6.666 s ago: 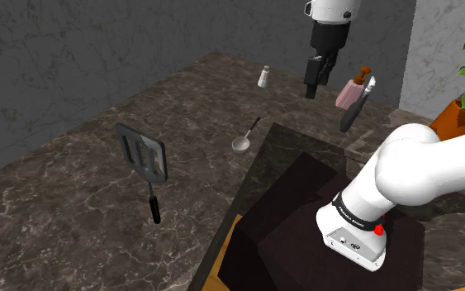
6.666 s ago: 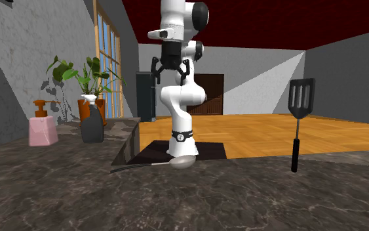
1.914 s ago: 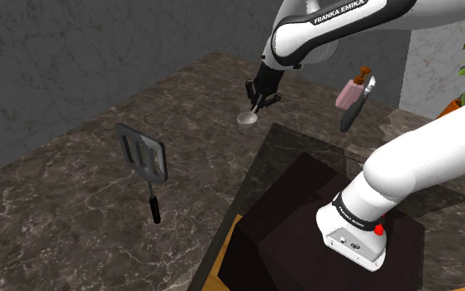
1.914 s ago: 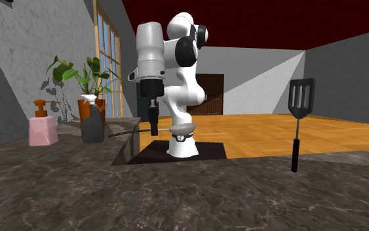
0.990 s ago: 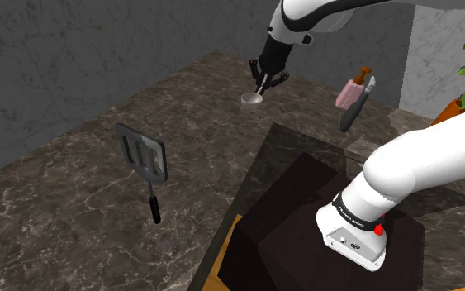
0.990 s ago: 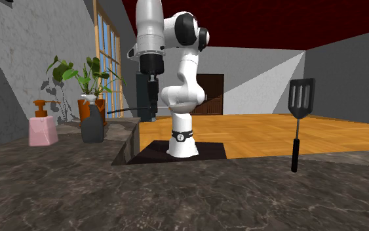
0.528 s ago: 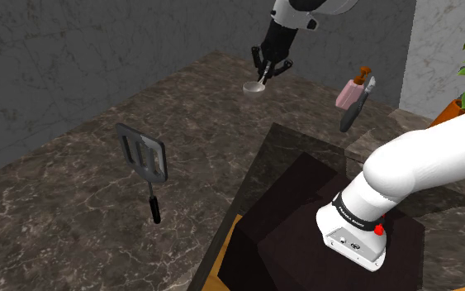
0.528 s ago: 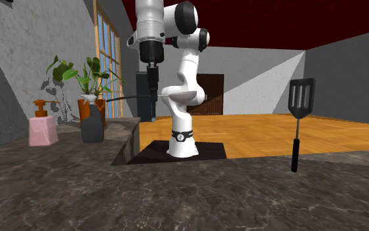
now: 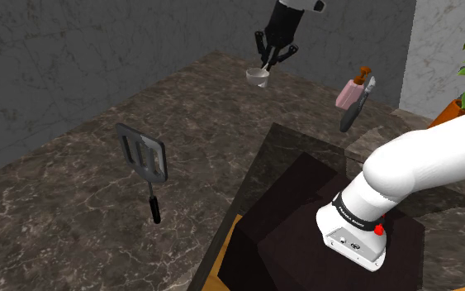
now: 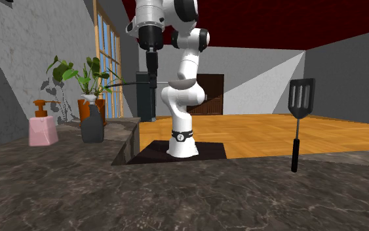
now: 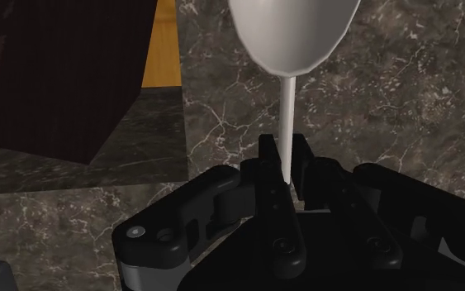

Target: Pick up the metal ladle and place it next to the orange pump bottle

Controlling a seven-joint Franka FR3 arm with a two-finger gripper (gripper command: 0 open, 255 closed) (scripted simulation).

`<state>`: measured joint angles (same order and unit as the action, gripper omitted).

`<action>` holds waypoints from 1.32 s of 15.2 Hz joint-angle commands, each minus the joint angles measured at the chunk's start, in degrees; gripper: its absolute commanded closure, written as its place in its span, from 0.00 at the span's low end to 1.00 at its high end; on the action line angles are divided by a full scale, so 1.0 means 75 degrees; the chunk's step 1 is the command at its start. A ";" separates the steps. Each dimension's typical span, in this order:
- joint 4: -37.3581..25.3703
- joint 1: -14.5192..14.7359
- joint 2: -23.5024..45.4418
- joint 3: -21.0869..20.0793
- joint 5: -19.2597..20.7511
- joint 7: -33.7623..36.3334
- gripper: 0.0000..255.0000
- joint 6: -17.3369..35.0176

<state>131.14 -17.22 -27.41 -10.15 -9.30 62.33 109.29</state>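
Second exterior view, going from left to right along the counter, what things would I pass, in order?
pink pump bottle → dark spray bottle → ladle, held up off the counter in the gripper → black spatula. The plant and the arm's stand overlap others, so they are left out.

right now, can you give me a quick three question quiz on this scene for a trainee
1. True or false: the ladle lies on the counter.
2. Multiple choice: the gripper is shut on A) nothing, B) the ladle's thin handle, C) the ladle's bowl.
3. Short answer: in the second exterior view, what stands just to the right of the pink pump bottle with the orange pump?

Key
1. False: it hangs in the air above the counter, held by the gripper.
2. B.
3. The dark spray bottle.
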 commanded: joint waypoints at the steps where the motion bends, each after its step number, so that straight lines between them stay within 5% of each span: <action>1: -0.0200 -0.0003 -0.0043 0.0016 0.0012 0.0021 1.00 -0.0246; 4: -0.0445 -0.0010 -0.0041 0.0033 0.0030 0.0041 1.00 -0.0489; 20: -0.1733 -0.1058 0.1388 0.2119 0.0662 -0.2802 1.00 -0.0633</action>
<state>119.18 -24.64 -17.85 4.72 -4.51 42.85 104.85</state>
